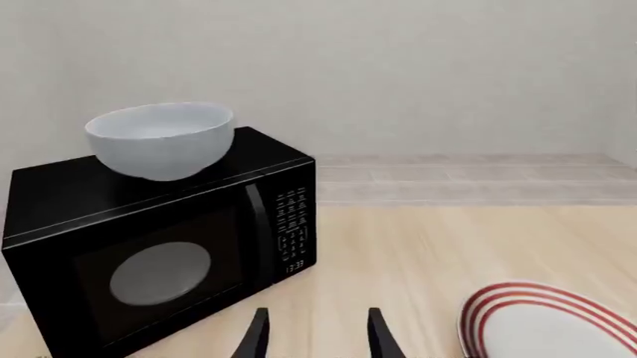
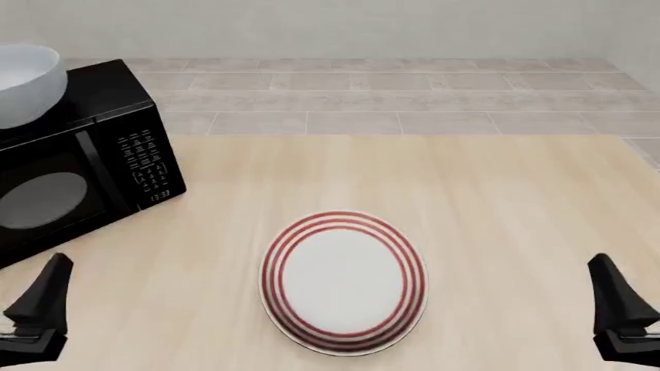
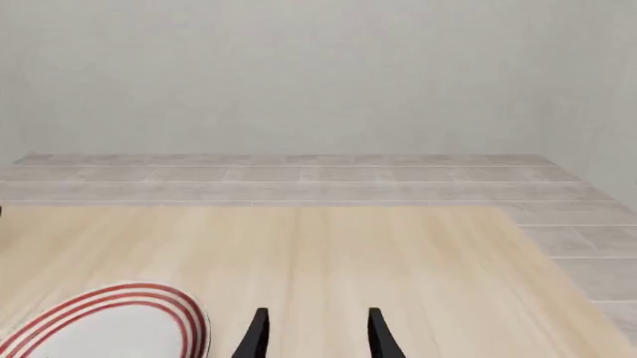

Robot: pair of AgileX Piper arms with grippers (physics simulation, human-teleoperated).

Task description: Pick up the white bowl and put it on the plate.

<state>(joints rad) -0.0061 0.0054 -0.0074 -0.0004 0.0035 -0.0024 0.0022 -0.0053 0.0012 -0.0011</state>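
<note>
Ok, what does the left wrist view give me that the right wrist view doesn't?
Only the left wrist view shows the white bowl, sitting upright on top of the black microwave, and the open left claw. Only the right wrist view shows the table's far right corner, the floor beside it, and the open right claw. Both show part of the plate lying empty on the table, and the back wall.

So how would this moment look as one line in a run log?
bowl: on microwave | plate: bare, mid-table | left gripper: open, idle | right gripper: open, idle | pick: not begun
</note>
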